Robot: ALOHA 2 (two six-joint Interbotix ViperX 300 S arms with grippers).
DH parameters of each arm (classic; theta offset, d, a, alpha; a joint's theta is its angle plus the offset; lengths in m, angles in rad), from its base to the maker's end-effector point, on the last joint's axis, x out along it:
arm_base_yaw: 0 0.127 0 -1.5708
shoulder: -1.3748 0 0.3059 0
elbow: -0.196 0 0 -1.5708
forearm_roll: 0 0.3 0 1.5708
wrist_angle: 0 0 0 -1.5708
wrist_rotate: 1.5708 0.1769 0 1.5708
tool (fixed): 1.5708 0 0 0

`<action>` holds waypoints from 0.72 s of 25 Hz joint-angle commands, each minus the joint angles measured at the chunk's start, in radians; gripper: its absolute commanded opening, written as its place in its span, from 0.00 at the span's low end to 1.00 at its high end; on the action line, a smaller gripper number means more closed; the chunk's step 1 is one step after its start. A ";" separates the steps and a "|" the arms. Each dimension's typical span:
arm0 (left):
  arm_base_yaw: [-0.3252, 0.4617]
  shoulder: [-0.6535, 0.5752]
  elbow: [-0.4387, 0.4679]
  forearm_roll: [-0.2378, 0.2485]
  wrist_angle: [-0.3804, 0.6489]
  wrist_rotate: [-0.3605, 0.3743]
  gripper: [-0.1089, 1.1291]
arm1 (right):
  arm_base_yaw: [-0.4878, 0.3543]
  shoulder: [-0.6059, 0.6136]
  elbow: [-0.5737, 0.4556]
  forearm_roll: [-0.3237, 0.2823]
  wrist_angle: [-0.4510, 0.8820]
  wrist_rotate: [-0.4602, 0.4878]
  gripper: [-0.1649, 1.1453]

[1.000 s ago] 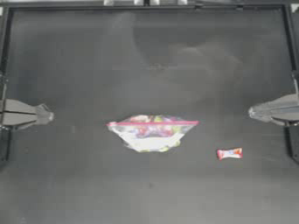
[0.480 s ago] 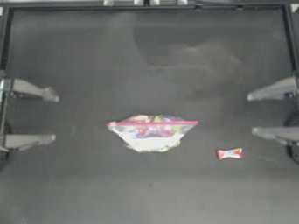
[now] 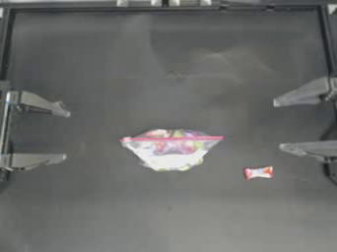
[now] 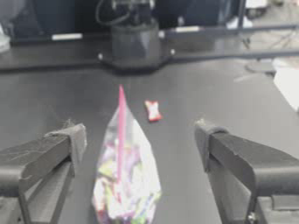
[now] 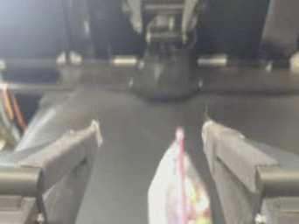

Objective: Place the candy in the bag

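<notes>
Candy (image 3: 258, 173) lies beside the bag (image 3: 171, 149); left gripper (image 3: 62, 135) and right gripper (image 3: 279, 125) wait splayed at the edges.

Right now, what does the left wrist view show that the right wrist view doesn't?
Only the left wrist view shows the candy, lying on the table beyond the bag's far end and apart from it, plus the left gripper with its jaws open. Only the right wrist view shows the right gripper, also open. Both show the bag, seen lengthwise with its pink seal strip running away from the camera, lying free between the open jaws with neither gripper touching it, and an arm base at the table's far edge.
</notes>
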 commanded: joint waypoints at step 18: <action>0.029 0.037 0.009 0.003 0.023 -0.002 0.91 | -0.040 0.499 -0.600 -0.077 0.575 0.000 0.87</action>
